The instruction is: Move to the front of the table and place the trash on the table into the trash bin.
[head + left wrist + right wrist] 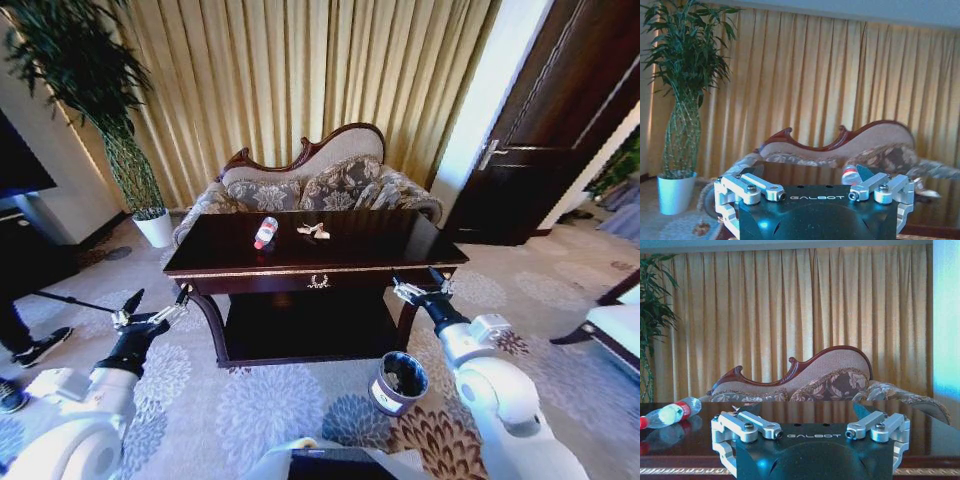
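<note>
Open left gripper (pixel 817 192) facing sofa (pixel 840 147)

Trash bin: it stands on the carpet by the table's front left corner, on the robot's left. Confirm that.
Wrong side. The head view shows the trash bin on the carpet by the table's front right corner, on the robot's right, below the right gripper.

Gold curtains (pixel 300 80) hang in pleats across the back wall; before them stands a sofa (pixel 320 185) with a carved dark wooden frame and patterned cushions; a tall leafy plant (pixel 85 70) rises from a white pot (pixel 155 228) near the sofa's left end; a dark wooden door (pixel 560 120) stands at the right; a pale floral carpet (pixel 260 410) covers the floor.
</note>
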